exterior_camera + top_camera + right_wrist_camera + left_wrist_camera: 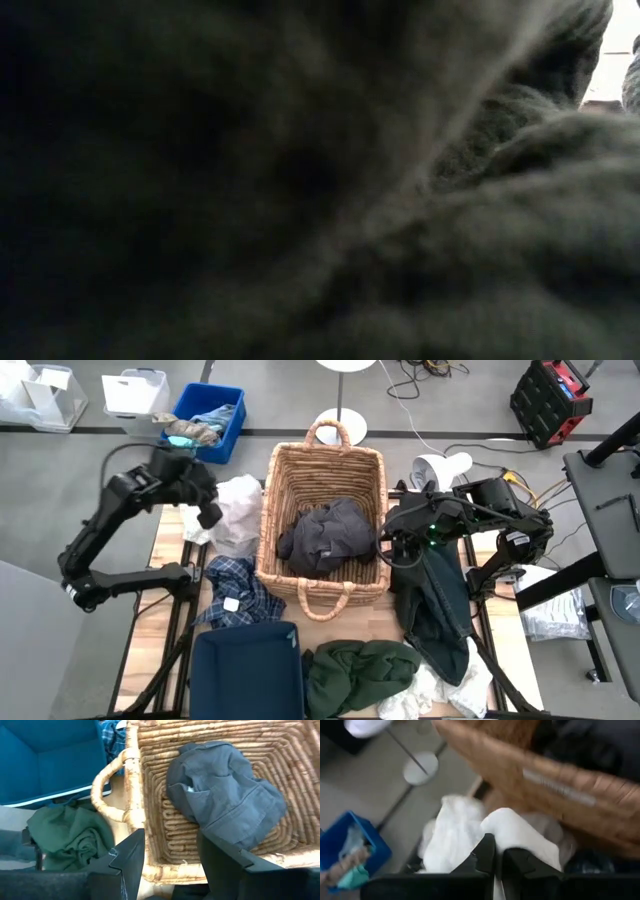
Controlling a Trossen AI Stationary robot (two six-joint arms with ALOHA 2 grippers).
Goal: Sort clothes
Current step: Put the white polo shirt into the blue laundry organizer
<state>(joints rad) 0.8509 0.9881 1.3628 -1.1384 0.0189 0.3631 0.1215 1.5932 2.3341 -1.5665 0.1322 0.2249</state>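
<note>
Charcoal garment (328, 535) lay alone inside the woven wicker basket (368, 465); judged early, most sorting left. Still out on the wooden desk (352, 628): blue-and-white plaid shirt (235, 592), dark green garment (362, 672), crumpled white garment (236, 510) left of the basket, black garment (440, 600) draped below the right arm.

Left pincer (495, 857) closed on the white garment. Right pincer (167, 857) open, empty, at the basket's right edge.

Navy fabric bin (246, 672) sat empty at the desk front. Floor grey; blue crate (228, 410) of rags, cables, red toolbox (556, 400) behind.
</note>
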